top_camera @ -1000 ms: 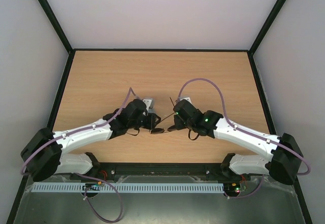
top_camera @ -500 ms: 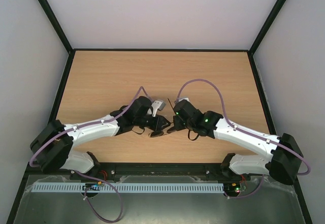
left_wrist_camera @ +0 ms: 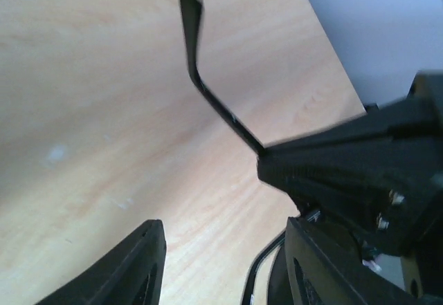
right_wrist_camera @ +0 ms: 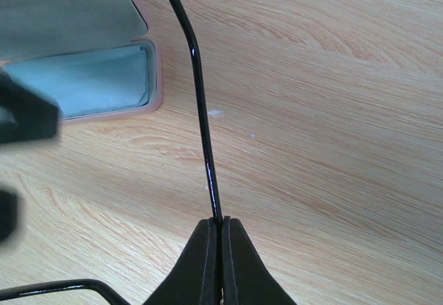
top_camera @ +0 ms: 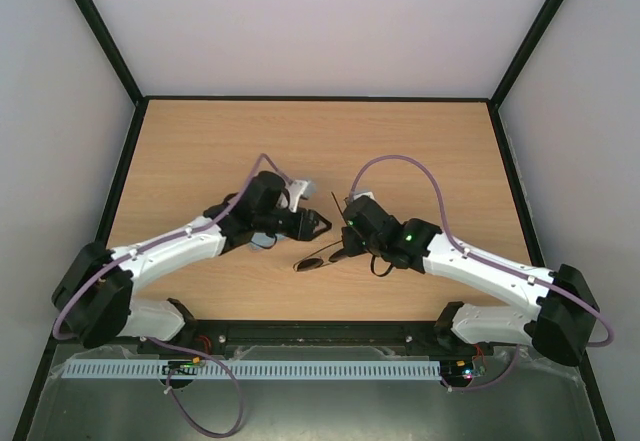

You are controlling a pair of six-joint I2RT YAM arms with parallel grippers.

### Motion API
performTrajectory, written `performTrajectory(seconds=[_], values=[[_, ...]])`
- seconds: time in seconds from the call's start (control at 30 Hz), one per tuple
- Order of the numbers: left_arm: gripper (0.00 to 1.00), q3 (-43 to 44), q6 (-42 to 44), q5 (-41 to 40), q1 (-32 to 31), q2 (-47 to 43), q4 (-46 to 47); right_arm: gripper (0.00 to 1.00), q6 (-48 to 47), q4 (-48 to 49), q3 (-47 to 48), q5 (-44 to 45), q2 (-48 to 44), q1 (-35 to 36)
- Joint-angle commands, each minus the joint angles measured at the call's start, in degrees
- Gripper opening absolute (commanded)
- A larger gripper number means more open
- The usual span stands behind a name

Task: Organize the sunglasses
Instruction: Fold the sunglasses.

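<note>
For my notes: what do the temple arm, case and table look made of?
Temple arm: thin glossy black wire, likely metal, judging by its highlight. Case: matte pink rim, perhaps plastic or leatherette. Table: light wood grain, probably laminate.

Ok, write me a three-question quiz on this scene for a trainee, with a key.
1. True or false: the right gripper is shut on a thin temple arm of the sunglasses.
2. In the right wrist view, the pink case is: A) open, B) shut, C) lying on top of the glasses.
3. Fill in: the left gripper holds nothing and its jaws stand ____.
Key: 1 true; 2 A; 3 open.
</note>
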Motion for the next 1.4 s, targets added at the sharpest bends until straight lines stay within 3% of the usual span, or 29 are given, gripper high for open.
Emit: performTrajectory(seconds=[0.0, 0.2, 0.47, 0.53, 0.67, 0.8, 1.0, 1.37], values=[[0.53, 4.4, -0.2, -6.4, 3.5, -5.6, -4.4, 0.01, 0.6, -1.1, -0.5, 1.5, -1.9, 0.3], [0.68, 2.6, -4.7, -15.2, 5.9, -13.4, -6.2, 0.01, 4.4, -2.2, 0.0, 4.0, -2.1, 0.1], [0.85, -9.5, -16.6, -22.0, 5.6, -29.5, -2.3, 0.01, 17.2, 0.2, -2.5, 6.1, -6.9, -5.6], [0.91, -13.8, -21.3, -25.1, 2.9, -32.2, 2.0, 0.01, 22.2, 2.3, -3.5, 9.0, -9.3, -6.6], [0.99, -16.8, -25.6, -30.2, -2.5, -30.3, 10.1, 0.01, 27.5, 5.7, -5.5, 11.7, -10.3, -6.6], [1.0, -19.0, -28.9, -38.7, -9.6, -27.2, 19.8, 0.01, 32.2, 9.4, -9.1, 13.2, -10.9, -6.6], [1.0, -22.8, -29.9, -46.9, -15.4, -25.3, 30.9, 0.01, 33.9, 11.8, -10.7, 12.3, -9.9, -6.5], [1.0, -25.3, -30.8, -47.9, -17.2, -18.2, 45.3, 0.01, 35.2, 13.0, -9.6, 9.2, -7.7, -6.9]])
